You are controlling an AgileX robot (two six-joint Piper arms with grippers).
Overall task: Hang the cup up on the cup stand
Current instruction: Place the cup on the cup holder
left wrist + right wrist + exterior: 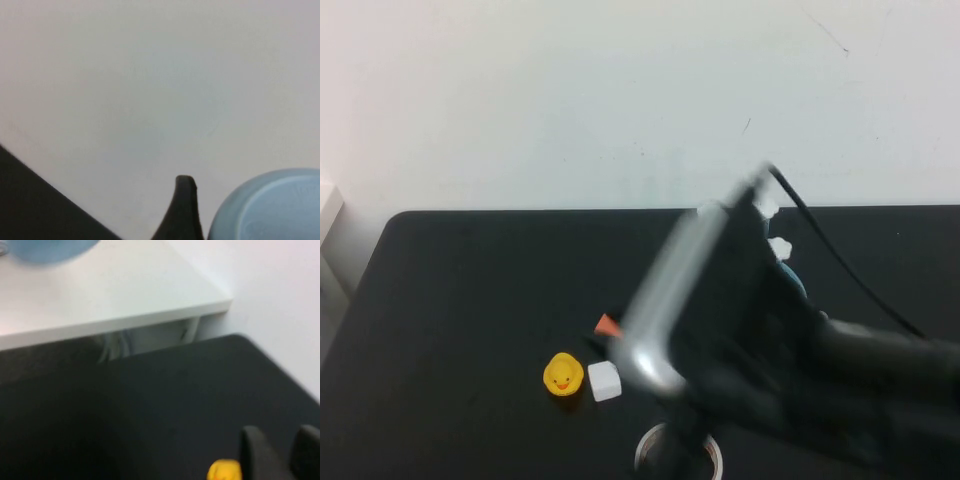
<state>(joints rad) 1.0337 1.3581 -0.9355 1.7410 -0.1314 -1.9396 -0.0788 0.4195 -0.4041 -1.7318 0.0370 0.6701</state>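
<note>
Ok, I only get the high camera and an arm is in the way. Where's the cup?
Observer: The left wrist camera has it. The light blue cup is right beside the left gripper, which faces the pale wall.
Operator: What's the right gripper doing?
Observer: The right gripper is open with nothing in it, over the black table near the yellow duck.
Operator: What's the white thing at my left edge?
Observer: A white shelf beside the table. Something light blue shows over it, and I can't tell what.
</note>
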